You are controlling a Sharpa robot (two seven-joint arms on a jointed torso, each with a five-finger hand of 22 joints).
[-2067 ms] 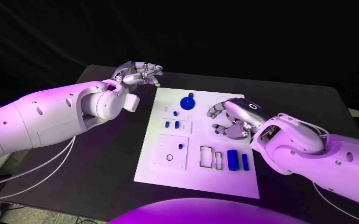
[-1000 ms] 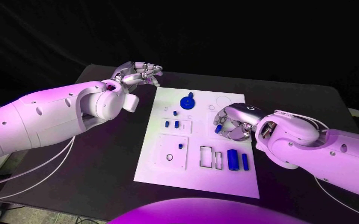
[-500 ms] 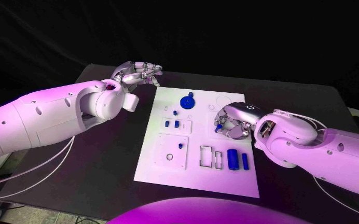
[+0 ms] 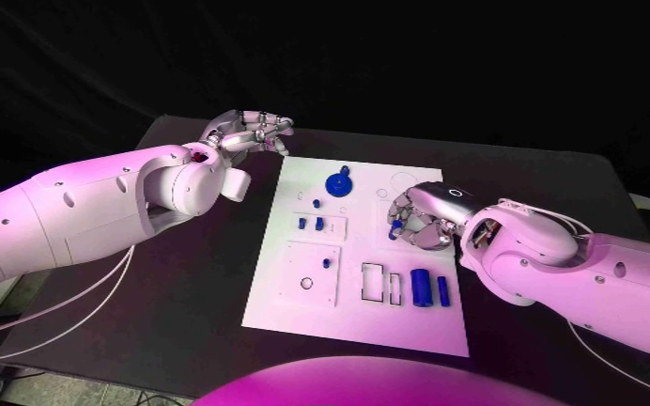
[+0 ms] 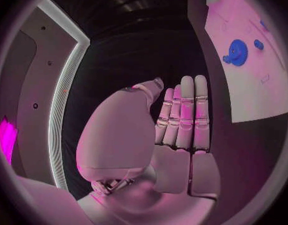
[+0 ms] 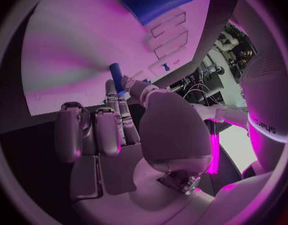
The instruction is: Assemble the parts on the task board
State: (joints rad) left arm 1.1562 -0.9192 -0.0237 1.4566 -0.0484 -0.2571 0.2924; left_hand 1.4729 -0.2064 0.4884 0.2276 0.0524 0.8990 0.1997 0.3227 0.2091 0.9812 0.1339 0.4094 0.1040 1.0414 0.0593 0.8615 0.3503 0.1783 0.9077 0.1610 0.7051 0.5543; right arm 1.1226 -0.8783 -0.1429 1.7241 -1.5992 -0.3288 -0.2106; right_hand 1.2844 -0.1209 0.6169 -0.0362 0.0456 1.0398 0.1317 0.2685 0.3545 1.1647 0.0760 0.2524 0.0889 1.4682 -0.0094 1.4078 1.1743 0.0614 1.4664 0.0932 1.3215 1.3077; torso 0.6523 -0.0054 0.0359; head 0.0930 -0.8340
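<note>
The white task board (image 4: 355, 317) lies mid-table. My right hand (image 4: 423, 212) hovers over its right middle and pinches a small blue peg (image 4: 395, 228) between thumb and a finger. The right wrist view has the same peg (image 6: 115, 75) at the fingertips (image 6: 126, 81), just over the board (image 6: 75, 50). A blue gear-like disc (image 4: 339, 185) sits near the board's far edge. Two blue cylinders (image 4: 422, 289) lie side by side at the near right. Small blue pegs (image 4: 312, 225) stand left of centre. My left hand (image 4: 252, 133) hangs off the board's far-left corner, holding nothing, fingers (image 5: 184, 110) half curled.
Empty rectangular slots (image 4: 380, 286) sit left of the two cylinders, and a raised square plate (image 4: 310, 276) with a hole lies at the board's near left. Black table (image 4: 203, 265) surrounds the board on all sides. The left wrist view has the disc (image 5: 238, 52) on the board (image 5: 263, 90).
My right hand has turned and shifted a little toward the board's far side with the blue peg in its grip. The left arm has stayed put.
</note>
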